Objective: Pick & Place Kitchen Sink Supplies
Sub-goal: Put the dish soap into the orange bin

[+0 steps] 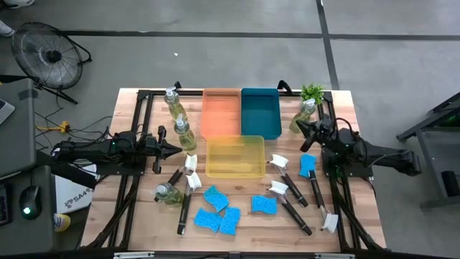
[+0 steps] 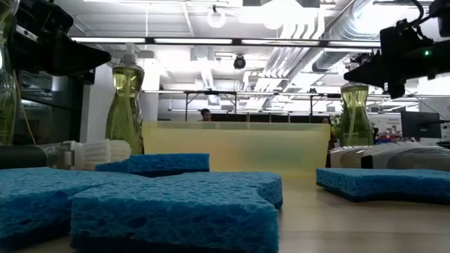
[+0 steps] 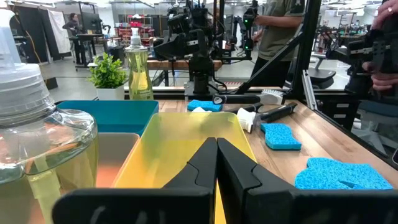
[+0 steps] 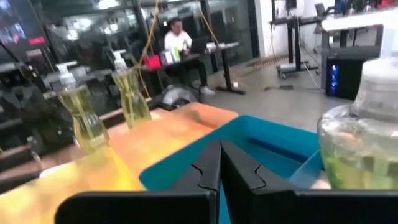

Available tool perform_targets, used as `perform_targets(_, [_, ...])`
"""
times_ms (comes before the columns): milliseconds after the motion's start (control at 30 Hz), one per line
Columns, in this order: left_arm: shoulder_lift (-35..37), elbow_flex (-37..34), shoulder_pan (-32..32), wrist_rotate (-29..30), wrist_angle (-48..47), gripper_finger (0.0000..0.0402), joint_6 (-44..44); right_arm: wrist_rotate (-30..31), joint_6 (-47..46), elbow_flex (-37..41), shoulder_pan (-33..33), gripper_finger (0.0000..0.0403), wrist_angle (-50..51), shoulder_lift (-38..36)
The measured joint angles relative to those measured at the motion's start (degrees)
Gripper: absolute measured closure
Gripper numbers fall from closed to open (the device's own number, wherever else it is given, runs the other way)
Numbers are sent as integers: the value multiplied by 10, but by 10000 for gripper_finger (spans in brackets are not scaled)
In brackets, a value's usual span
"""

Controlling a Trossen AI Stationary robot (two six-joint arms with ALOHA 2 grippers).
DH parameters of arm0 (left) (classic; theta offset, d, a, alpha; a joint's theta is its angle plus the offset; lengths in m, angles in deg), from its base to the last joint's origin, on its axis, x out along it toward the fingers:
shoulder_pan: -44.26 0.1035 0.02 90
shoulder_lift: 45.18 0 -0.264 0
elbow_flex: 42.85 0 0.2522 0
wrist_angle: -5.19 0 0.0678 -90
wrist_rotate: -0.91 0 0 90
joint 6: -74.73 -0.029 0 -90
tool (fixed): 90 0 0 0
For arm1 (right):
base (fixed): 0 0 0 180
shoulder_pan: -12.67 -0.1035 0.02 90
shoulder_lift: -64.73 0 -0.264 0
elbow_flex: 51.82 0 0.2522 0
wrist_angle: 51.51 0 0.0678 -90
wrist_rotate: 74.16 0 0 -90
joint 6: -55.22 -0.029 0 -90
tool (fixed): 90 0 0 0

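Currently both claws are closed and empty: left gripper (image 1: 175, 150) has a soap bottle (image 1: 185, 134) just beside its tip, right gripper (image 1: 302, 126) sits near another bottle (image 1: 305, 115), three sponges (image 1: 215, 208) lying close together.

Orange tray (image 1: 220, 115), teal tray (image 1: 260, 114), yellow tray (image 1: 235, 157), plant (image 1: 312, 93).

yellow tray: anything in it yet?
Empty. The high view shows only the bare floor of the yellow tray; the left wrist view shows the same, with sponges and brushes lying outside it.
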Motion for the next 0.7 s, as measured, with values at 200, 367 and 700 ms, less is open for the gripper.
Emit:
perform_targets(200, [0, 0, 0, 0, 0, 401, 0, 4, -43, -85, 0, 402, 130, 66])
perform_targets(367, [0, 0, 0, 0, 0, 401, 0, 18, -115, -132, 0, 402, 192, 127])
perform_targets(700, [0, 0, 0, 0, 0, 401, 0, 9, -267, -152, 0, 402, 217, 193])
